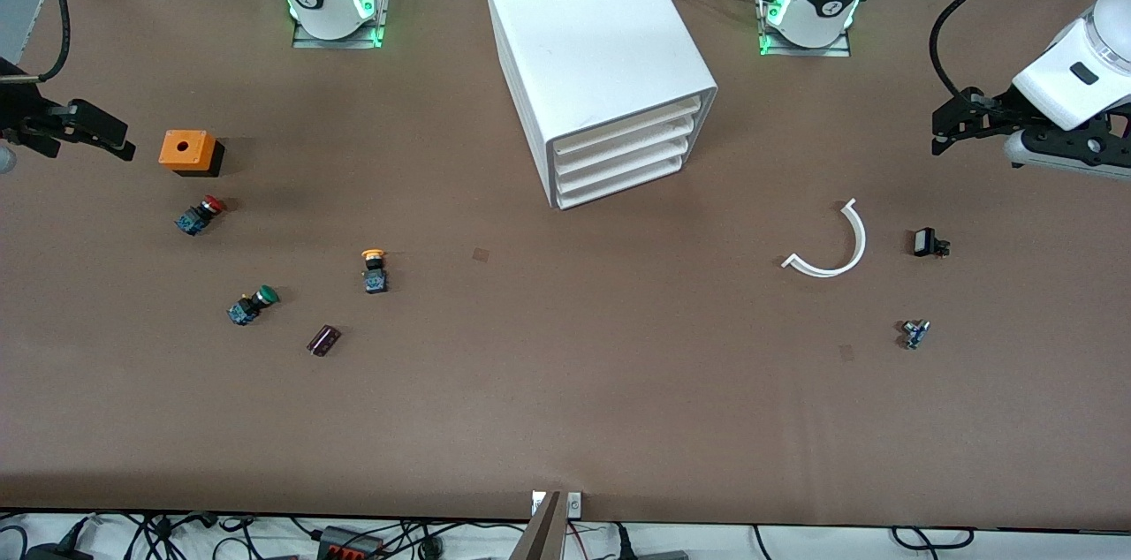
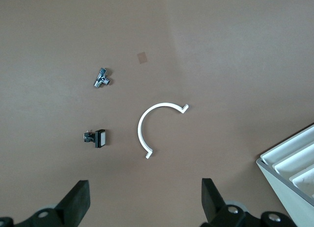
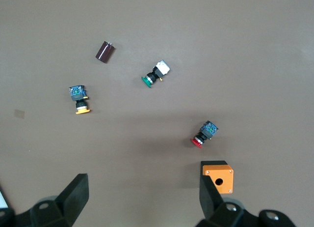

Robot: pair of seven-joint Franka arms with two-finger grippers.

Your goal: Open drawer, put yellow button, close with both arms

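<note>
The white cabinet [image 1: 601, 56] stands mid-table between the arm bases. Its four white drawers [image 1: 623, 155] are all shut; its corner shows in the left wrist view [image 2: 294, 163]. The yellow button [image 1: 375, 268] lies on the table toward the right arm's end, nearer the front camera than the cabinet; it also shows in the right wrist view [image 3: 79, 99]. My right gripper [image 1: 84, 136] hovers open and empty [image 3: 142, 187] at the right arm's end, beside the orange box. My left gripper [image 1: 944, 125] hovers open and empty [image 2: 145, 192] at the left arm's end.
An orange box [image 1: 188, 152], a red button [image 1: 200, 215], a green button [image 1: 253, 305] and a dark cylinder [image 1: 323, 340] lie near the yellow button. A white arc [image 1: 831, 246], a black part [image 1: 928, 243] and a metal part [image 1: 915, 333] lie toward the left arm's end.
</note>
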